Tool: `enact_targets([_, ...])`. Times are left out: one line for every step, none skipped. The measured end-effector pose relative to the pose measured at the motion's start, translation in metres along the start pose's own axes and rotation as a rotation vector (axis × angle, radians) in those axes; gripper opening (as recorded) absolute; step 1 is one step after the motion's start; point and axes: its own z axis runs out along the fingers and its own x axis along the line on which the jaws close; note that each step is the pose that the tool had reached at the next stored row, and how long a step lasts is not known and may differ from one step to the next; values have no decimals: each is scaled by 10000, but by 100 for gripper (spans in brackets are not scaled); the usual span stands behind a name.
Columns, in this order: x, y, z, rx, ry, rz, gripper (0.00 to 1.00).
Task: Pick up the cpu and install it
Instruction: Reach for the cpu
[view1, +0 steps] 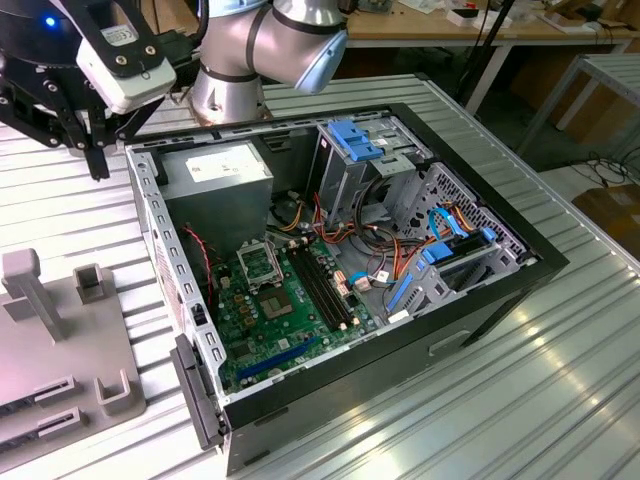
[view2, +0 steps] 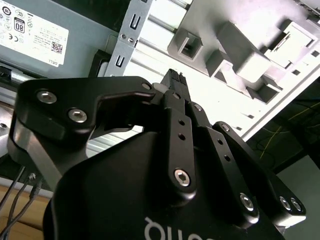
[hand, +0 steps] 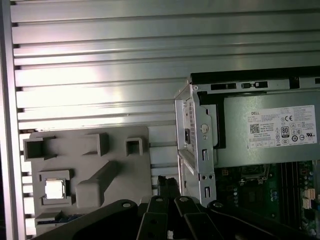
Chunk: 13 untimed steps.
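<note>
The cpu (hand: 54, 189), a small shiny silver square, lies in a recess of the grey fixture tray (hand: 120, 150) on the table beside the computer case. My gripper (hand: 167, 184) hangs above the table between that tray and the case wall, well apart from the cpu. Its black fingers come together at the tip (view2: 172, 78) with nothing held. In the exterior view the gripper (view1: 97, 168) points down at the case's outer corner. Inside the case lies the green motherboard (view1: 290, 335) with its silver framed socket (view1: 258, 262).
The open black case (view1: 520, 280) holds a grey power supply (view1: 215, 170), blue drive brackets (view1: 352, 138), cables and upright metal walls. The fixture tray (view1: 70, 350) carries upright posts. The table top is ribbed metal (view1: 560, 400).
</note>
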Motion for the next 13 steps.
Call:
enact_targets([9,0,0,0,1,-1,11])
enact_targets([20,-1,0,0,2,-2,11])
enact_targets([30,-2,0,0,3,-2,11])
enact_targets([44,-3,0,0,5,-2,11])
enact_targets([53,-3,0,0,6,-3,11])
enact_targets([62,-4,0,0,6,-4,11])
enact_targets([70,-4,0,1,8,-4,11])
enact_targets([79,-5,0,1,9,-4,11])
enact_targets([94,-6,0,0,10,-4,11])
enact_targets([103,-6,0,0,11,-5,11])
enact_targets([114,-7,0,1,13,-7,11])
enact_targets([122,-8,0,1,14,-7,11])
enact_targets([134,-8,0,1,15,-7,11])
